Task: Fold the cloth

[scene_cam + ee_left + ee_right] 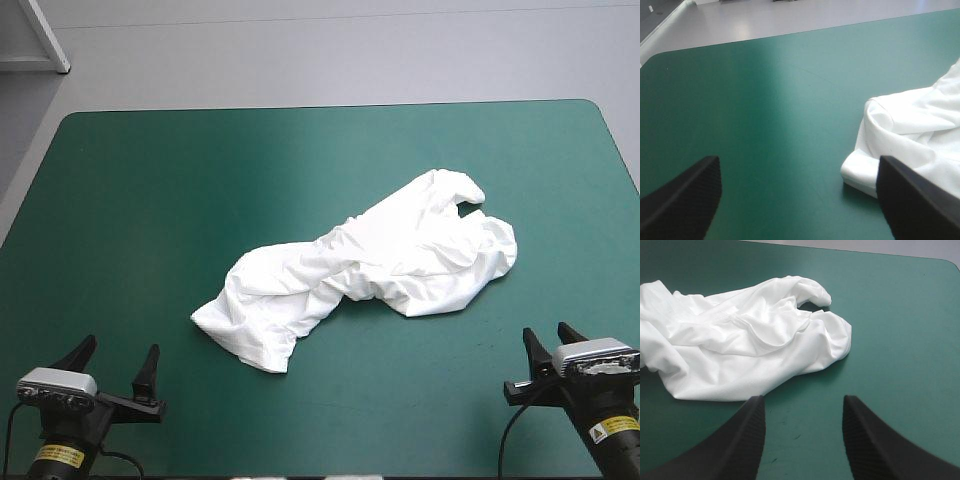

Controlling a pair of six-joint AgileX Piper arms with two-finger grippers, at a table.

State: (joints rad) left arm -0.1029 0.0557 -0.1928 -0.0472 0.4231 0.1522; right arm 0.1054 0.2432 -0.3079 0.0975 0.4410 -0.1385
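The left gripper sits at the table's near left corner, low over the teal-green cover. Its black fingers are spread wide with only bare cover between them, and they grip nothing. In the left wrist view, a rolled hem corner of the T-shirt lies ahead of the gripper, off to the side of one finger. The high view shows that the cloth and the gripper are apart.

The T-shirt is a crumpled white heap lying slightly right of the table's middle. It stretches on a slant from a near-left end to a far-right end. The near-left end is broader and flatter, creased in long pleats. Toward the middle the cloth narrows into a twisted bunch. The far-right end is piled in soft folds, with one curled lobe pointing toward the far edge. The whole shirt rests on the cover, away from every edge of the table.

The right gripper sits at the near right corner. Its fingers are parted around a strip of bare cover and hold nothing. The bunched end of the shirt lies ahead of this gripper, toward the table's middle, near the fingertips but not touching them.
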